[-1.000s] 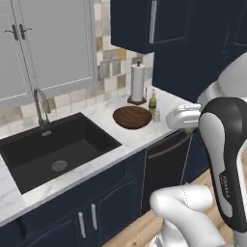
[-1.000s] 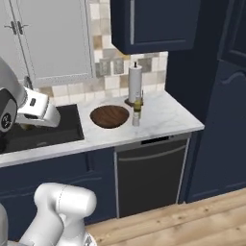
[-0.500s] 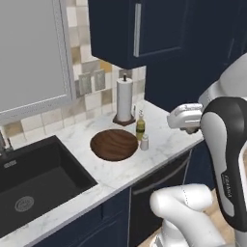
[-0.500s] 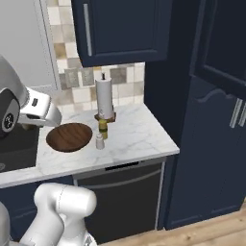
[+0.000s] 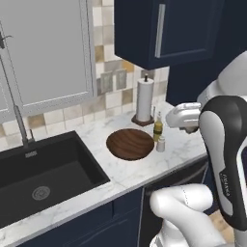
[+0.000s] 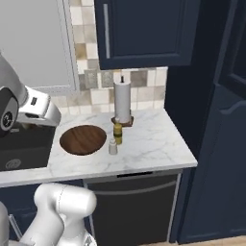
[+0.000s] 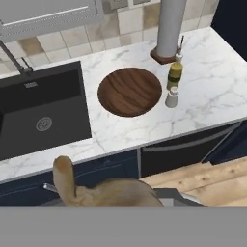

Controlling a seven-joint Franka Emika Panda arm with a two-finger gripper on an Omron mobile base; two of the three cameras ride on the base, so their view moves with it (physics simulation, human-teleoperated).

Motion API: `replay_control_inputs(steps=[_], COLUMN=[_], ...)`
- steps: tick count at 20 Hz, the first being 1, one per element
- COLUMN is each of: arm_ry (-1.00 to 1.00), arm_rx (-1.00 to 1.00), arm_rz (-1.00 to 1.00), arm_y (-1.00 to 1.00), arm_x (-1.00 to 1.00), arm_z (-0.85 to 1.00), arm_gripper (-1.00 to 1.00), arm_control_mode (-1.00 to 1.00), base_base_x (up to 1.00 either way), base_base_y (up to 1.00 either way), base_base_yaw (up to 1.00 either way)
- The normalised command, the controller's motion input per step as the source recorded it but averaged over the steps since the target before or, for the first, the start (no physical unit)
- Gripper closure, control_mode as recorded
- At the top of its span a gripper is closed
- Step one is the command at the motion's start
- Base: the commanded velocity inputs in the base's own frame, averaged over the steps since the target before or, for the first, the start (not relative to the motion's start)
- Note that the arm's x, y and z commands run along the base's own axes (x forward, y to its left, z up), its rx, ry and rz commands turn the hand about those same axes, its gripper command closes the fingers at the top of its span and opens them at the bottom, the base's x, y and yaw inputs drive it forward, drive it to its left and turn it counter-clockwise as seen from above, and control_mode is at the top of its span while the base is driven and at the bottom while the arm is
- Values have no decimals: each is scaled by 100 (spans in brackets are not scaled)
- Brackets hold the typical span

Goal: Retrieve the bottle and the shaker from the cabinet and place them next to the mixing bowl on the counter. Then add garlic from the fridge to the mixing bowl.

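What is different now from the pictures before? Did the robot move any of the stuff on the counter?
No, only the robot's base drove along, so the whole picture slid sideways. The bottle and the shaker stayed standing beside the mixing bowl on the counter, in front of the paper-towel roll. Nothing was picked up or let go.

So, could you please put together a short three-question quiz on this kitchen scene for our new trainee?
1. True or false: the bottle and the shaker stand on the counter beside the mixing bowl.
2. What stands just behind the bottle, against the tiles? A) paper-towel roll B) kettle C) toaster
3. Fill in: the mixing bowl lies between the bottle and the black ____.

Key: 1 true; 2 A; 3 sink.
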Motion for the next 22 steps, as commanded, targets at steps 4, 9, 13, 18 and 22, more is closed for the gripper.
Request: replay_control_inputs(steps=[4, 9, 13, 18, 22], arm_ry=[0, 0, 0, 6, 23], arm_rx=[0, 0, 0, 0, 0], arm_rz=[0, 0, 0, 0, 0], arm_y=[0, 0, 0, 0, 1], arm_x=[0, 0, 0, 26, 84], arm_z=[0, 0, 0, 2, 0], arm_gripper=[100, 100, 100, 100, 100], arm_control_mode=[100, 100, 100, -100, -100], base_base_x=[48, 10, 0, 0, 0], base_base_y=[0, 0, 0, 0, 0], base_base_yaw=[26, 9, 0, 0, 0])
